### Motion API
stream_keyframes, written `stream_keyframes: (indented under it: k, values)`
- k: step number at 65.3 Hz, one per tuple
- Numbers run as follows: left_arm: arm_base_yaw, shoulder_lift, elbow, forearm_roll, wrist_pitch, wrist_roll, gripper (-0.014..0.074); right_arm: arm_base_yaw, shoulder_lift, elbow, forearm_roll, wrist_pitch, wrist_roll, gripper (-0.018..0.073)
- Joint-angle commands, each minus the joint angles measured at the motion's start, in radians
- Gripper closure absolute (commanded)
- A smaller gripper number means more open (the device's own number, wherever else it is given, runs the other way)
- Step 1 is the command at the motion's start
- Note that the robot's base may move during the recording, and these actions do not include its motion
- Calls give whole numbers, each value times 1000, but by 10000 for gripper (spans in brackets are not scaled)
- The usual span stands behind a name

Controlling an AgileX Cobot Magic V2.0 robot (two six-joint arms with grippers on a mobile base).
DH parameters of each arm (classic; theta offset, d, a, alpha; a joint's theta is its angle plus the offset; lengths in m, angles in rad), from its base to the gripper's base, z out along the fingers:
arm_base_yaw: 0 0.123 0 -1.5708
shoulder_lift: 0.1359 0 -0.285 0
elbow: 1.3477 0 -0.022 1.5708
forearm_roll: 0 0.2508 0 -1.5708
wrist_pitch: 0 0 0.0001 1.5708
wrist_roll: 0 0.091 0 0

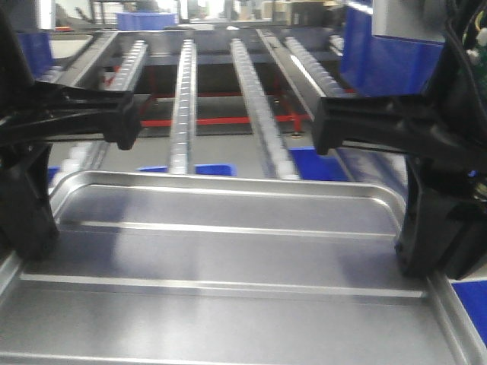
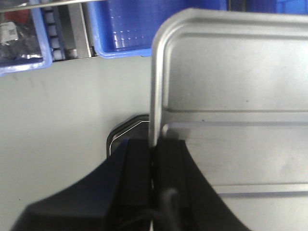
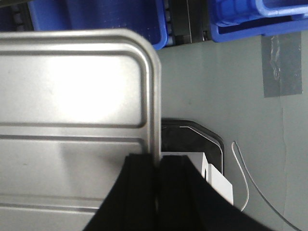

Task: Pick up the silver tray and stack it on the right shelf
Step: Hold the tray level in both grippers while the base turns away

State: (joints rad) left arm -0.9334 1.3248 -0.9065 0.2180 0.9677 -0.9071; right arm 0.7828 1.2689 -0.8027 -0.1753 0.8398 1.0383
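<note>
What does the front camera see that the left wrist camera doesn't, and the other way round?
Only the front view shows the shelf's roller lanes ahead and the right gripper at the silver tray's edge. Only the left wrist view shows the rim clamped in the left gripper close up, above a grey surface. Both show the left gripper, the tray's ribbed floor and blue bins.

- Tray (image 1: 228,251) lies between left gripper (image 2: 153,150) and right gripper (image 3: 157,162), a side rim in each one's jaws.
- Shelf (image 1: 183,99) ahead of both, beyond tray.
</note>
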Motion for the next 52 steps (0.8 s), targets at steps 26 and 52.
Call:
stream_keyframes:
  k: [26,52]
  values:
    - [-4,-30,-20,37,34,9,697,-1,-20,-28,-42,7,-3,500]
    - [-4,-30,-20,37,34,9,697,-1,-20,-28,-42,9,-3,500]
